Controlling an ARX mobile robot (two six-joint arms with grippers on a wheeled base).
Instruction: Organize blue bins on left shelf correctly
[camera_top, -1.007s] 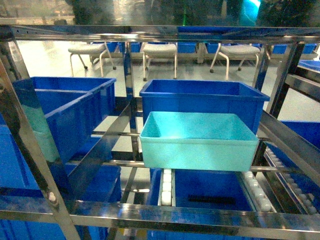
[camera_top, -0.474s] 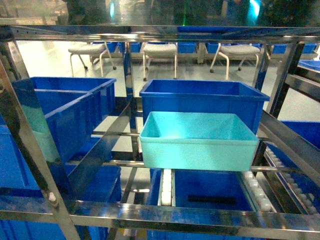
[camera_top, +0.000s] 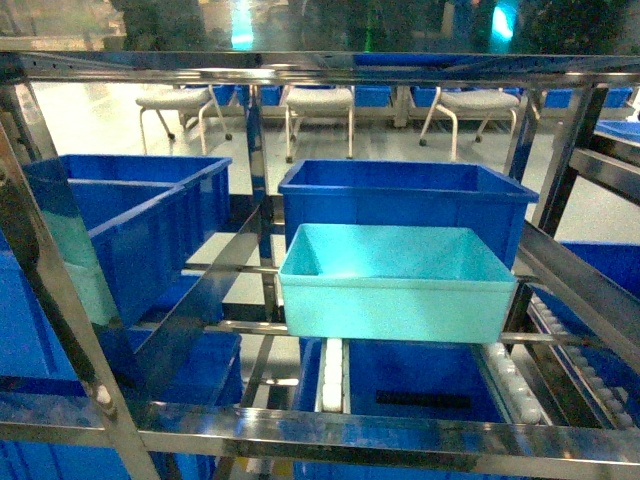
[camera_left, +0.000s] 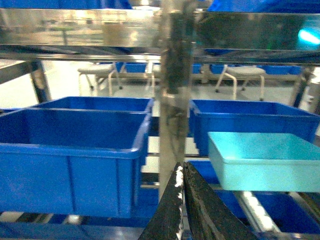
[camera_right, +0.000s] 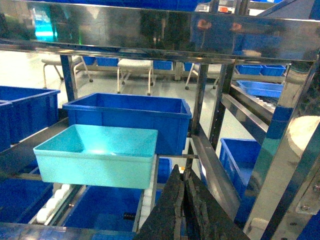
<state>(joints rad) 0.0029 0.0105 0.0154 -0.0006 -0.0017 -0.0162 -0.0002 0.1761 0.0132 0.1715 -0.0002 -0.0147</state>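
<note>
- Progress looks early to me: you hold nothing, and the turquoise bin is the one bin that looks out of order among the dark blue ones.
- The turquoise bin sits on the shelf roller track, directly in front of a dark blue bin and touching or nearly touching its front wall; from the head view you cannot tell which.
- Left of the turquoise bin, past the steel post, two more dark blue bins stand one behind the other on the neighbouring track.
- Below the turquoise bin, another dark blue bin rests on the lower tier, between white rollers.
- Your left gripper has its fingers pressed together with nothing between them; it sits short of the shelf front, level with the post left of the turquoise bin.
- Your right gripper is likewise clenched and empty, low and just right of the turquoise bin's near corner, not touching it.
- What counts as "correct" placement is not shown; my guess is that the turquoise bin needs relocating or the dark blue ones need aligning.
- Left to do, as I judge it: open a gripper, reach past the front rail, take a bin rim, and move it.
</note>
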